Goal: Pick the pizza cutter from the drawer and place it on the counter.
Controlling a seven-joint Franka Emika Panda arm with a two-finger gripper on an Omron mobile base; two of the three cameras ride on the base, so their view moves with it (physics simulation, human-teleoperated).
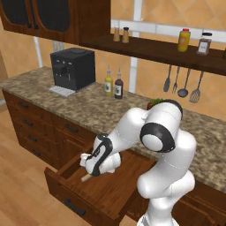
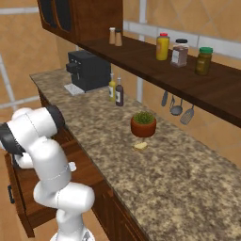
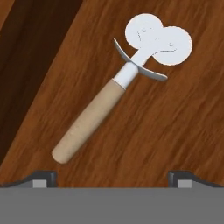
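Your fingers (image 3: 43,178) are spread wide and pinch nothing, their tips poised over the floor of the open drawer (image 1: 121,185). The cutter (image 3: 118,85) lies flat on that wood between and beyond the tips, its tan handle nearer the left finger, its pale head farther out. The counter (image 1: 101,110) runs behind the drawer.

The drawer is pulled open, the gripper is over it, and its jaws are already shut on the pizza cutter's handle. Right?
Not quite. The gripper is open: in the hand view the pizza cutter lies untouched on the floor of the drawer. The drawer is open, with the gripper over it.
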